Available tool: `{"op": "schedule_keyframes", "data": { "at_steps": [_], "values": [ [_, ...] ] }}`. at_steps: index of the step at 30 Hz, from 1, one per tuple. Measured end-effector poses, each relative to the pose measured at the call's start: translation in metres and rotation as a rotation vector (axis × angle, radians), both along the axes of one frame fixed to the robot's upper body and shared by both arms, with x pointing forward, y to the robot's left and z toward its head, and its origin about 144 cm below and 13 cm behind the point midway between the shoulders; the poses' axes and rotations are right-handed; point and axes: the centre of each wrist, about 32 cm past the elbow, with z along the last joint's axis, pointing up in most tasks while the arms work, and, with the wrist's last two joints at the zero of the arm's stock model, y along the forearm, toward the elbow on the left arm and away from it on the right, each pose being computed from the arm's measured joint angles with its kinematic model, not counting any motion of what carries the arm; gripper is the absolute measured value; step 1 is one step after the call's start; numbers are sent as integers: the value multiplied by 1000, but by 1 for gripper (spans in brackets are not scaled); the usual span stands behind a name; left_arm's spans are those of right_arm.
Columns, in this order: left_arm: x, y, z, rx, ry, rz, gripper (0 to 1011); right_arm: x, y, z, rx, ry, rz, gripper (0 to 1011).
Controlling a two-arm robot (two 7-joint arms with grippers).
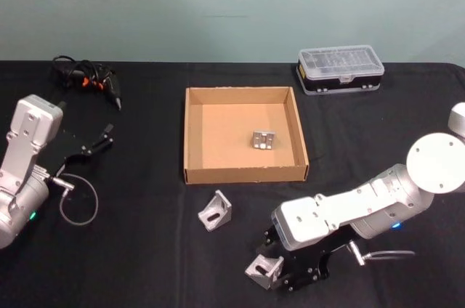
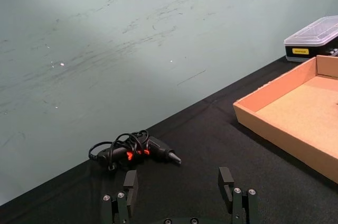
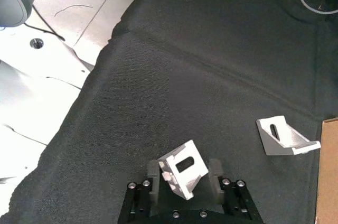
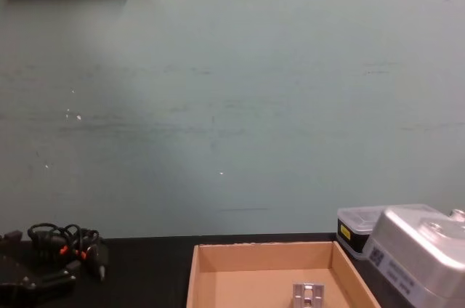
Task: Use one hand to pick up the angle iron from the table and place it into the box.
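Looking across the black table (image 1: pixel 145 257), I see the right gripper (image 3: pixel 183 167) low at the near edge, a little right of the middle, its silver arm reaching in from the right side. Its jaws are closing on the two sides of an angle iron (image 1: pixel 263 269), a small light-grey metal bracket with a slot in one face, which sits tilted between the black fingers (image 3: pixel 153 174). A second angle iron (image 1: pixel 215 210) lies loose on the table just in front of the box's near wall, towards its left corner, well apart from the first one. The box (image 1: pixel 187 134), shallow and of plain brown cardboard, sits in the middle of the table, and a third angle iron (image 1: pixel 264 140) rests on its floor, right of centre and clear of the walls. The left gripper (image 2: pixel 178 182) hangs over the left side of the table, well apart from the box, with its jaws spread wide and nothing between them. Near the far left corner lies a bundle of black cable with orange marks (image 1: pixel 87 75), and at the far edge, beyond the box's right corner, stands a clear-lidded plastic case (image 1: pixel 340 68) on a black base.
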Motion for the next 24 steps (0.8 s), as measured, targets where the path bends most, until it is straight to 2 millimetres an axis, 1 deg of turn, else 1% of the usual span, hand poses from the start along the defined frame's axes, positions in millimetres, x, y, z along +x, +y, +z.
{"op": "schedule_keyframes", "data": {
  "at_steps": [8,10,11,12,13,14,16,19,24],
  "values": [
    [0,0,0,0,0,0,1000,0,0,-1,4,2,-1,360],
    [0,0,0,0,0,0,1000,0,0,-1,3,2,-1,272],
    [0,0,0,0,0,0,1000,0,0,-1,4,1,-1,272],
    [0,0,0,0,0,0,1000,0,0,-1,4,1,-1,251],
    [0,0,0,0,0,0,1000,0,0,-1,4,1,-1,189],
    [0,0,0,0,0,0,1000,0,0,-1,4,1,-1,172],
    [0,0,0,0,0,0,1000,0,-1,-1,8,1,-2,86],
    [0,0,0,0,0,0,1000,1,-1,-1,10,1,-3,58],
    [0,0,0,0,0,0,1000,1,-2,0,21,5,-8,58]
  ]
}}
